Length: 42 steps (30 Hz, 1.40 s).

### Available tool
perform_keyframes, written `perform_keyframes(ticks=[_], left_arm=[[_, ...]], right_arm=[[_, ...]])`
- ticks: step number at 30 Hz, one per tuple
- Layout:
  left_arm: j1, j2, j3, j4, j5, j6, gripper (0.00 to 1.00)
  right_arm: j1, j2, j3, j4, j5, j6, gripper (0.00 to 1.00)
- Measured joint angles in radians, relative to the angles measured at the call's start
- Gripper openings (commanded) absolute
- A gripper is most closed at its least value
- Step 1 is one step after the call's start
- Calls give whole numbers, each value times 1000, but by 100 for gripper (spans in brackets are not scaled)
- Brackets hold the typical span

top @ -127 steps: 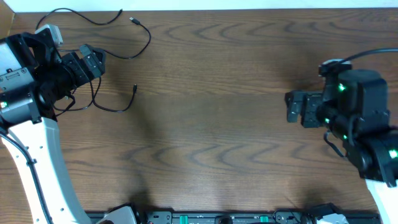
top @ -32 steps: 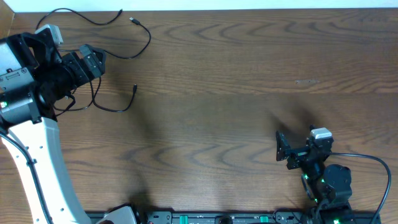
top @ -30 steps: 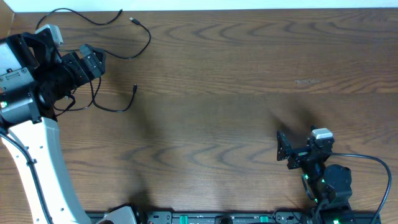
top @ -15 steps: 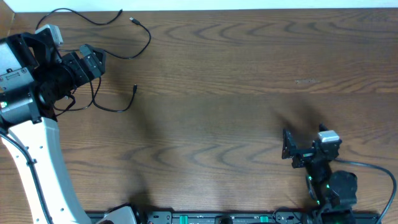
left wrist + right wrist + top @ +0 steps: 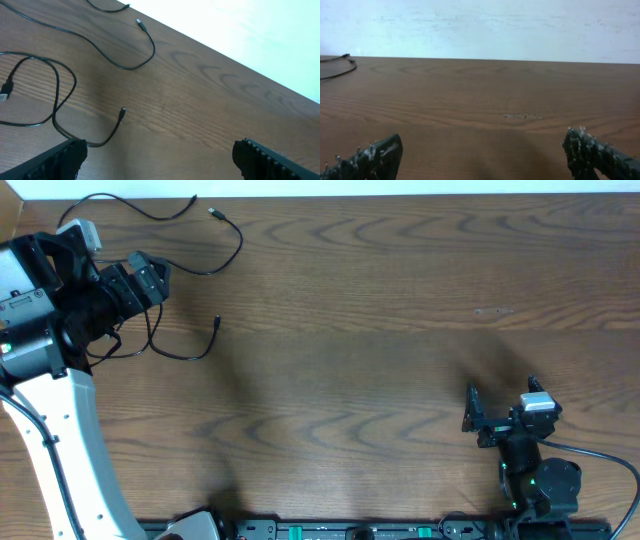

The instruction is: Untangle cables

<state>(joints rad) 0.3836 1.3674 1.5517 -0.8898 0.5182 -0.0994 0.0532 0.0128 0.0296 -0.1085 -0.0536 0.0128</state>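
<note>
Two grippers in view, neither holding anything. Nearest, at about 5 o'clock on the table point(image 5: 350, 330), the right gripper point(image 5: 469, 410) sits low by the front edge. Its fingers point(image 5: 370, 160) are spread wide, only bare wood between them (the wrist view has a fingertip in each bottom corner).

Well apart, at 9 to 10 o'clock, the left gripper point(image 5: 160, 283) points toward 3 o'clock. It is also spread wide, with nothing between the fingers.

All cables lie at 10 to 11 o'clock, around the left gripper.
- Toward 4 o'clock from its tip is the short black cable point(image 5: 190, 357), flat on the wood. Its small plug point(image 5: 218, 321) points to 12 and the line bends back under the gripper.
- The left wrist view shows this cable forming a loop and ending in a USB plug point(image 5: 5, 92) at the frame's left edge. It passes close by the left finger; contact cannot be told.
- Farther, toward 1 o'clock from the gripper, is the longer black cable point(image 5: 240, 242), curved like a hook, with its end plug point(image 5: 215, 213) at the far tip. It lies apart from the short one, no crossing visible.
- Farthest, along the back edge, is a black arc point(image 5: 125, 7). Its end is near that end plug, not touching. Cannot tell if arc and hook are one line.
</note>
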Motion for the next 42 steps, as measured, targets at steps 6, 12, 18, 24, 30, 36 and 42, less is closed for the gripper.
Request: perform_keyframes(ticks=[6,12,18,24,30,36,42], left_arm=[[0,0,0,0,0,0,98],[0,0,0,0,0,0,98],[0,0,0,0,0,0,98],[0,0,0,0,0,0,98],[0,0,0,0,0,0,98],[0,0,0,0,0,0,98],[0,0,0,0,0,0,98]], right_arm=[[-1,0,0,-2,4,-28,99],[-22,0,0,-3,7,-48,99],[-40,0,0,-3,10,-51,99],[-43,0,0,-3,10,-50,99],[-44,0,0,-3,17,-50,99],[-61,0,0,-4,24,-50,99],[-65,0,0,-4,26,-49,99]])
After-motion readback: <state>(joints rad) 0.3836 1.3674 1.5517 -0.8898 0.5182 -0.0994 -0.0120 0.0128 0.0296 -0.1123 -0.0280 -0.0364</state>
